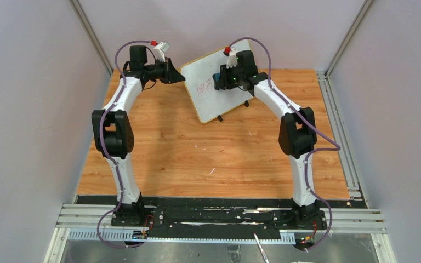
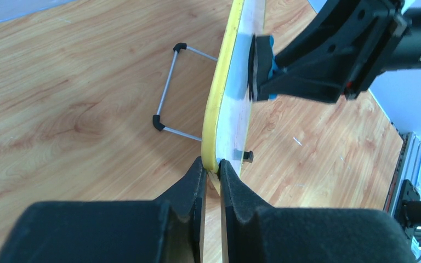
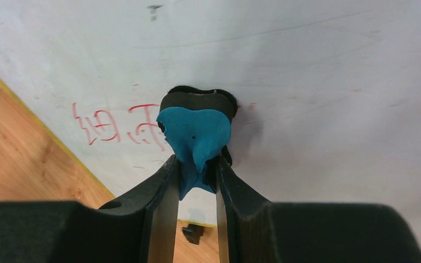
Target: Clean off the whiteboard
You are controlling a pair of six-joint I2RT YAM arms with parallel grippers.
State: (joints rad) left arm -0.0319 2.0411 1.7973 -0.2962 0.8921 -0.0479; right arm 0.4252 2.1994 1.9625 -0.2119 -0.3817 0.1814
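The whiteboard [image 1: 211, 90] stands tilted at the back of the table, with red marks [image 1: 203, 86] on its left part. My left gripper [image 1: 176, 75] is shut on the board's left edge; in the left wrist view its jaws pinch the yellow frame [image 2: 217, 109]. My right gripper [image 1: 217, 81] is shut on a blue eraser [image 3: 193, 131] with a black felt pad, pressed against the board face just right of the red writing [image 3: 118, 127]. The eraser also shows in the left wrist view [image 2: 263, 66], against the board.
The board's wire stand [image 2: 167, 87] sticks out behind it on the wooden table [image 1: 214, 159]. A black foot [image 3: 193, 232] shows at the board's lower edge. Grey walls close in on both sides and the back.
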